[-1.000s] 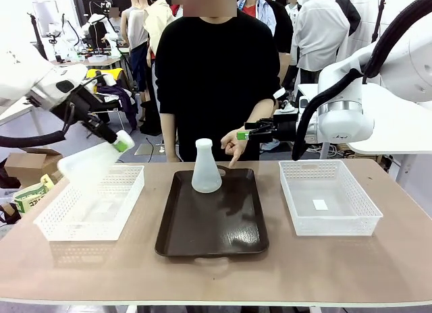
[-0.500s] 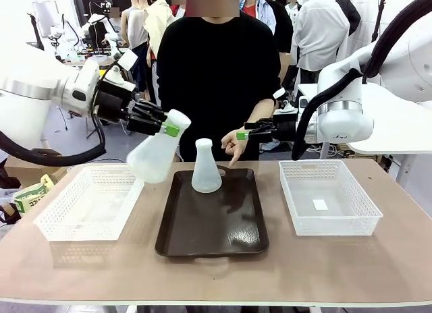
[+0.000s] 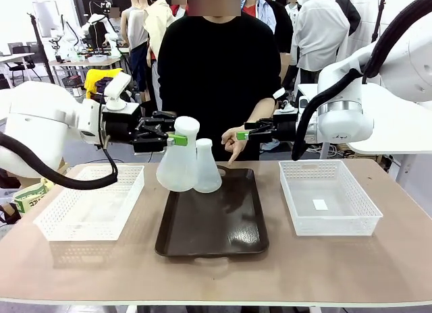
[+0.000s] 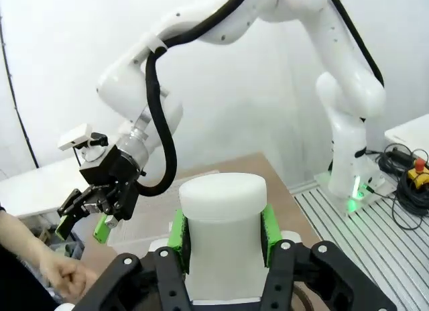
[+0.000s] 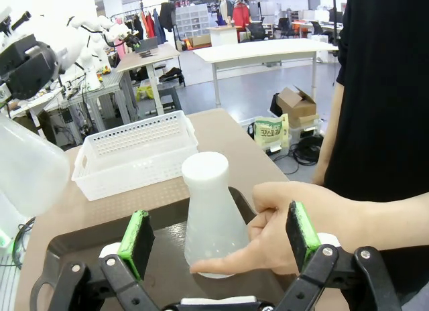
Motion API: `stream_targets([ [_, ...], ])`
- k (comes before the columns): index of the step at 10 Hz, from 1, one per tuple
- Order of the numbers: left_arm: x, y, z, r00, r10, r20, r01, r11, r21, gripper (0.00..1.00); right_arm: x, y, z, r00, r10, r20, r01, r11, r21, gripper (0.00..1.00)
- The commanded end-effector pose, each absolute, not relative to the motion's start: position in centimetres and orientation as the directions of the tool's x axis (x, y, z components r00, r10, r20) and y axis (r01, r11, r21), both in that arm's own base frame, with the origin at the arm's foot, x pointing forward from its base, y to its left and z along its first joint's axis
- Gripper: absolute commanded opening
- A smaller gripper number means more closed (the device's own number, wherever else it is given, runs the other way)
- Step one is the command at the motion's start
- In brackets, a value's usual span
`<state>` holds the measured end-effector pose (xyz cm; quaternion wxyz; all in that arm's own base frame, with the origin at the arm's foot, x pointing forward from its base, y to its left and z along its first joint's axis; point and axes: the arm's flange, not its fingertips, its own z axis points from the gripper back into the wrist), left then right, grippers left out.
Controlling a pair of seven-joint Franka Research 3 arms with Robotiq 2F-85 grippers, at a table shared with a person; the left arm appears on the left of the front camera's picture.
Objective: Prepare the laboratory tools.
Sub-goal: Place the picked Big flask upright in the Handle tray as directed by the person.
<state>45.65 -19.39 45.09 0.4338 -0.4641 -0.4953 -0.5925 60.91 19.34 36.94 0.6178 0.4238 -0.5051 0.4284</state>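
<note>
Table [image 3: 351, 266]: shared with a person, whose hand [image 3: 234, 146] is pointed down at the far right corner of the tray.
Tray [image 3: 223, 225]: dark brown, central, flanked by two white baskets [image 3: 88, 205]; bare space is judged best toward its near half.
Left gripper [image 3: 177, 139]: jaws are pinched on the neck of the carried flask [image 3: 177, 168], green pads pressed on both sides.
Carried flask: held upright above the tray's far left edge, just beside the standing flask [image 3: 206, 168].
Standing flask: set on the tray's far end.
Right gripper [image 3: 241, 135]: jaws are spread, nothing held, near the person's hand.
Advice: the base is best lowered level and clear of the neighbour before release.
</note>
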Motion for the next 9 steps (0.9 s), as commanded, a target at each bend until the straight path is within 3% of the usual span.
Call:
stream_targets([
  [1, 46.1, -19.7, 44.3, -0.102, -0.02, 0.995, 0.993, -0.059, 0.101, 0.0, 61.1, 19.5, 37.0, 0.136, 0.11, 0.985, -0.957, 0.272, 0.102, 1.0],
  [2, 45.7, -19.4, 45.1, -0.193, -0.054, 0.98, 0.974, -0.133, 0.184, 0.0, 61.1, 19.5, 37.0, 0.136, 0.11, 0.985, -0.957, 0.272, 0.102, 1.0],
  [6, 46.5, -19.9, 43.5, -0.165, -0.013, 0.986, 0.98, -0.119, 0.162, 0.0, 61.1, 19.5, 37.0, 0.136, 0.11, 0.985, -0.957, 0.272, 0.102, 1.0],
  [9, 48.0, -23.2, 38.1, -0.163, 0.064, 0.985, 0.975, -0.143, 0.171, 0.0, 61.1, 19.5, 37.0, 0.136, 0.11, 0.985, -0.957, 0.272, 0.102, 1.0],
])
